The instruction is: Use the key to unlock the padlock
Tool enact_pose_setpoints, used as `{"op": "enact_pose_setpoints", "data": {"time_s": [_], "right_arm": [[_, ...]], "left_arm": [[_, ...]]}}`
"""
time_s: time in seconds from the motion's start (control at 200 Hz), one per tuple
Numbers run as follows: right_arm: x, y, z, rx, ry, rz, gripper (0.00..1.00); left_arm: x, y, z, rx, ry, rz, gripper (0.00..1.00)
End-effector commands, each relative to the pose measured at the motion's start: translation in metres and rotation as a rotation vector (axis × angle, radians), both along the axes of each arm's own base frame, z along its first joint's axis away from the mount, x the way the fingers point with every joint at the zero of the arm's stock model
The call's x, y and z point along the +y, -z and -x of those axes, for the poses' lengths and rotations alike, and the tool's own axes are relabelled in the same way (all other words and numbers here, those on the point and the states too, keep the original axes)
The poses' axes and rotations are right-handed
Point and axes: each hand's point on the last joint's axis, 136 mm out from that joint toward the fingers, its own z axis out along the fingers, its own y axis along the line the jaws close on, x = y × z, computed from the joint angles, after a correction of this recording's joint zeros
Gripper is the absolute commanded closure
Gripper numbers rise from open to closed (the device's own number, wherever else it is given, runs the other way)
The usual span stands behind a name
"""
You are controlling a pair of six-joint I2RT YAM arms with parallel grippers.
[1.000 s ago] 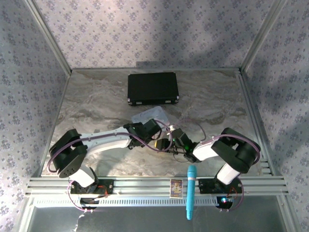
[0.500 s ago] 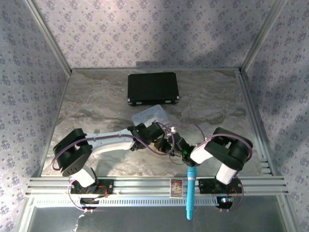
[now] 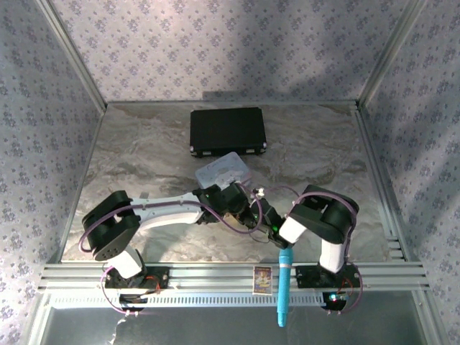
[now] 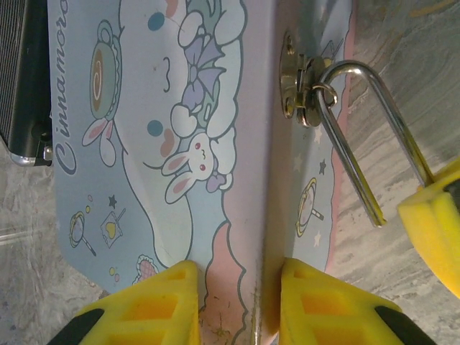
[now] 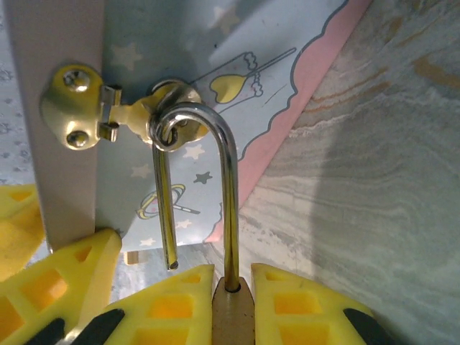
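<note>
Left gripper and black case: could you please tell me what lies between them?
The pastel tin, in the left wrist view: its near edge sits between the left gripper's fingers, its far end toward the black case.

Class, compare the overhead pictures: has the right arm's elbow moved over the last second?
Yes. The right arm's elbow has swung left, toward the fixed blue tube.

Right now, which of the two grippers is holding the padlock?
The right gripper: its yellow fingers pinch the body of the brass padlock. The left gripper instead straddles an edge of the Cinnamoroll tin.
</note>
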Motion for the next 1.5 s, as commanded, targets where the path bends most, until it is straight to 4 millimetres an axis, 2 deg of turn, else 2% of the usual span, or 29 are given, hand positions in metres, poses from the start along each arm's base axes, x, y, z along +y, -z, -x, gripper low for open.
{"op": "enact_pose_setpoints", "data": {"time_s": [0.0,0.43,0.725,0.929,1.059,1.269,1.344,1.424,1.494], "right_arm": [[-0.006,-0.010,-0.019,0.004,0.081,-0.089,1.00],[-0.020,-0.027,-0.041,0.001,0.123,-0.167,1.00],[-0.031,-0.016,-0.059,0.058,0.144,-0.190,1.00],[-0.029,-0.016,-0.066,0.085,0.110,-0.204,1.00],[-0.027,0.004,-0.056,0.149,0.073,-0.151,1.00],[-0.052,0.045,-0.032,0.277,0.042,-0.059,1.00],[-0.062,0.052,-0.025,0.304,0.020,-0.016,0.99],[-0.070,0.059,-0.016,0.338,-0.019,0.066,0.99],[-0.079,0.061,-0.006,0.373,-0.068,0.147,0.98]], "left_arm": [[0.019,0.055,0.042,0.243,0.064,-0.105,0.76],[0.020,0.058,0.045,0.258,0.077,-0.131,0.76],[0.017,0.059,0.049,0.266,0.093,-0.136,0.76],[0.012,0.060,0.052,0.264,0.111,-0.138,0.76],[0.015,0.057,0.046,0.232,0.083,-0.153,0.75],[0.017,0.043,0.029,0.162,0.011,-0.140,0.73],[0.014,0.034,0.021,0.113,-0.016,-0.128,0.69],[0.013,0.025,0.010,0.058,-0.064,-0.121,0.59],[0.011,0.020,0.003,0.032,-0.099,-0.104,0.34]]}}
